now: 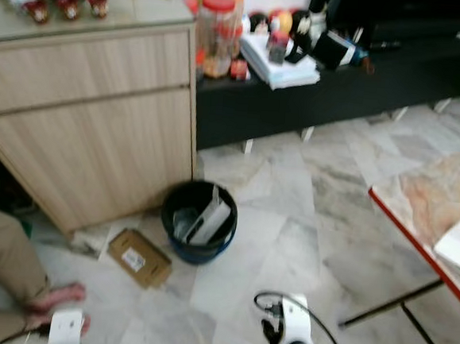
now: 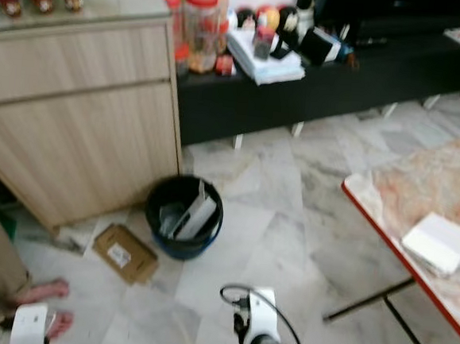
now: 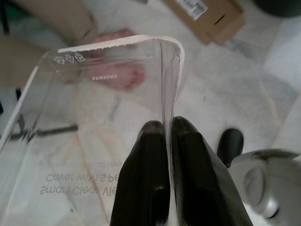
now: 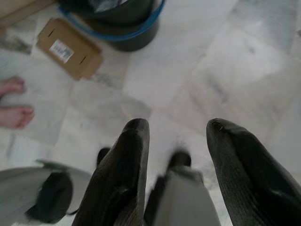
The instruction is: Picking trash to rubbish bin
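My left jaws [image 3: 167, 129] pinch the clear plastic wrapper [image 3: 94, 117] by its edge for carrying to the bin [image 1: 199, 220] at frame centre; right jaws [image 4: 176, 136] spread, empty.

Clear glossy plastic packaging [image 3: 94, 136], matt cardboard box [image 1: 139, 258], polished marble floor [image 1: 293, 177].

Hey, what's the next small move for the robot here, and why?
Probably carry the left gripper forward and toward the black rubbish bin. Its jaws are already shut on a clear plastic phone-cover package, the bin stands open ahead beside the wooden cabinet, and the right gripper is open and empty.
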You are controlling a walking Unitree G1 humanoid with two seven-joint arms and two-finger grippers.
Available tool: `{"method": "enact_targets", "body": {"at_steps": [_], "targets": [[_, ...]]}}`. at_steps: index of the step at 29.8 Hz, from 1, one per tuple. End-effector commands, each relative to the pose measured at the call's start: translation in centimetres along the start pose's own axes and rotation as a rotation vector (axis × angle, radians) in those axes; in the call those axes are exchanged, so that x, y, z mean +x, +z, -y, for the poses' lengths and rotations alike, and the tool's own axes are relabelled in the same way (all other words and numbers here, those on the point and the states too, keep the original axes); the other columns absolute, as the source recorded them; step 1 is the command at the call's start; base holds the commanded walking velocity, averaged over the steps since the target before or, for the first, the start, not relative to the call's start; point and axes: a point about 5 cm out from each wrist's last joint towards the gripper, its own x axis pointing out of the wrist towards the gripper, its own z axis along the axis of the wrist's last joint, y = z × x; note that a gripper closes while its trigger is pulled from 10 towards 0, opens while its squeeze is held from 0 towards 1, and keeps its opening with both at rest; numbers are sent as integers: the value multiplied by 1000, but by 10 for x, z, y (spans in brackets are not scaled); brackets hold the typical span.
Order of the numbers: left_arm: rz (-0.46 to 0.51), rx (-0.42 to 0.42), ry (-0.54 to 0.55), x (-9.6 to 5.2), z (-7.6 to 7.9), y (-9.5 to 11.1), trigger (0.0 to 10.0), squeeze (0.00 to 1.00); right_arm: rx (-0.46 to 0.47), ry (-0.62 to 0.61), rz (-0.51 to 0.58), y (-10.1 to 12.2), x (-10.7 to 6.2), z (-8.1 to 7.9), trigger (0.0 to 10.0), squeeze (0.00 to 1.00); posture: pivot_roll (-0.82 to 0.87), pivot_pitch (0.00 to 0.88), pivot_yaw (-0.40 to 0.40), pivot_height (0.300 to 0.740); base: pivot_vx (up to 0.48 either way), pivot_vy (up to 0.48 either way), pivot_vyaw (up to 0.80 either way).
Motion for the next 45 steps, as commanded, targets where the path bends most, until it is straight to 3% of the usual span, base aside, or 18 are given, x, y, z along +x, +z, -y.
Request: {"method": "enact_targets", "body": {"at_steps": [1,29,34,38,42,45], "targets": [[-34,-2,-15,-2,7,-8,10000,0,-2,-20,-18,-5,-2,8,10000,0,126,154,-34,740,472,0,0],[-21,14,-27,0,7,-3,10000,0,4,-12,-11,-5,-2,6,10000,0,122,129,-25,740,472,0,149],[59,63,-51,4,13,20,10000,0,0,-6,-3,-3,-2,6,10000,0,120,140,-30,740,0,0,0],[224,266,-198,6,46,61,10000,0,-32,22,10,4,0,3,10000,0,126,149,-36,740,0,0,0],[317,314,-257,4,66,89,10000,0,-68,94,21,13,3,-6,10000,0,126,150,-36,740,0,0,0],[388,278,-307,1,82,116,10000,0,-79,165,61,27,5,-12,10000,0,115,151,-39,740,0,0,0]]}}
